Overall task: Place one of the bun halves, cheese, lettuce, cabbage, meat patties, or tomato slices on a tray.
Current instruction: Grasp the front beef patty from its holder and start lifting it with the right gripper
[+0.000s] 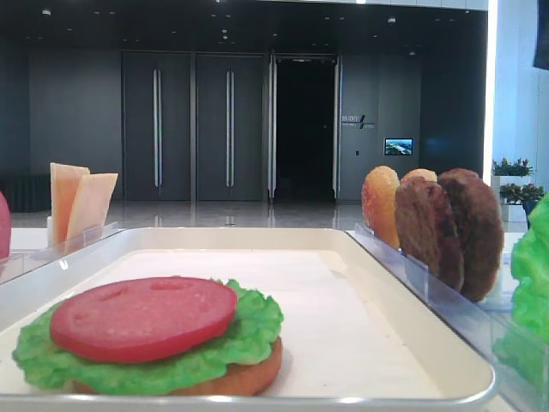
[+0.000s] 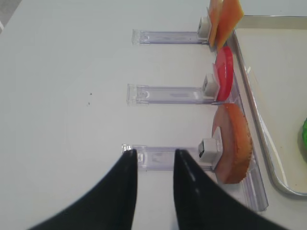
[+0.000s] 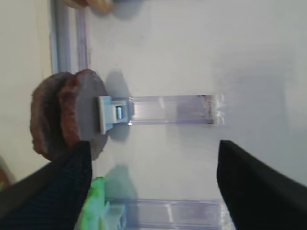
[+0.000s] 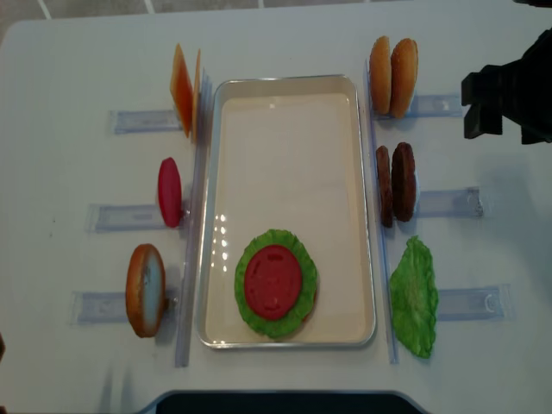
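Stacked bun half is mostly hidden under lettuce; both claws spread, empty, finger bases cropped.

- Left fingers: matte black, smooth, tapering to narrow tips.
- Right fingers: black, broad, with fine mesh-like texture on one.
- Right arm: blocky black housing.

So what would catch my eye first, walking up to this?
Probably the half-built burger: a red tomato slice on ruffled lettuce near the front of the tray. Next, the ingredients standing upright along both sides, like the dark meat patties on the right.
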### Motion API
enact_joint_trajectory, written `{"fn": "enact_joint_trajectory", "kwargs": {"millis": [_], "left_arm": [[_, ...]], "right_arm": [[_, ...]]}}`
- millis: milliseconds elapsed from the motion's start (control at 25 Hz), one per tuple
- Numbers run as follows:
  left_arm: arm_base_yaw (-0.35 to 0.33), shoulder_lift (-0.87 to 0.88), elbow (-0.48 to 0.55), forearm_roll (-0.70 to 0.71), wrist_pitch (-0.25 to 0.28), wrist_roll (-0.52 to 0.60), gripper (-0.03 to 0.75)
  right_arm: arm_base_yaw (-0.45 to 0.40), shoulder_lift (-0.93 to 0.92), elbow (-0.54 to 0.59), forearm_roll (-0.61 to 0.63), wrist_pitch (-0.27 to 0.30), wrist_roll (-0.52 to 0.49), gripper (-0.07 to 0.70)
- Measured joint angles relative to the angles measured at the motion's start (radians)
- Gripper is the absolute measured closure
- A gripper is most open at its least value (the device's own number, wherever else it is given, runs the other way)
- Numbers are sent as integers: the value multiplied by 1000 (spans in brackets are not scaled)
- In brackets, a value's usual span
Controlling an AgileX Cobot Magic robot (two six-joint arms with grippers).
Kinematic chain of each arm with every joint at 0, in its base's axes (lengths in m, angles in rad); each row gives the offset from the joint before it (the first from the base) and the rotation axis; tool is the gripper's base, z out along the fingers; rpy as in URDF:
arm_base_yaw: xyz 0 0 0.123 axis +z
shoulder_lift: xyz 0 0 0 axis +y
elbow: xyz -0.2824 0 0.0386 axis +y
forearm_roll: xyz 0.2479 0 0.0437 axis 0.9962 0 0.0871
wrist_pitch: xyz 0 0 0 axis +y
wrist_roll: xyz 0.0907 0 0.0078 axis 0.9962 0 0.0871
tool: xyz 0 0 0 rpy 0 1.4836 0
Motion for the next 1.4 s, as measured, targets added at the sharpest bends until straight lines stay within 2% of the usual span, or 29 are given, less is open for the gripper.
{"fn": "enact_joint_trajectory", "kwargs": {"millis": [280, 600, 800, 1400], "left_arm": [[0, 0, 0, 0, 0, 0, 599], [0, 0, 0, 0, 0, 0, 699], [0, 0, 0, 0, 0, 0, 714], [0, 0, 0, 0, 0, 0, 715]], "right_arm": [[186, 0, -6, -49, -69, 173, 90], [337, 36, -7, -56, -132, 271, 90], [374, 88, -7, -54, -149, 279, 90], [380, 207, -7, -51, -181, 268, 90]]}}
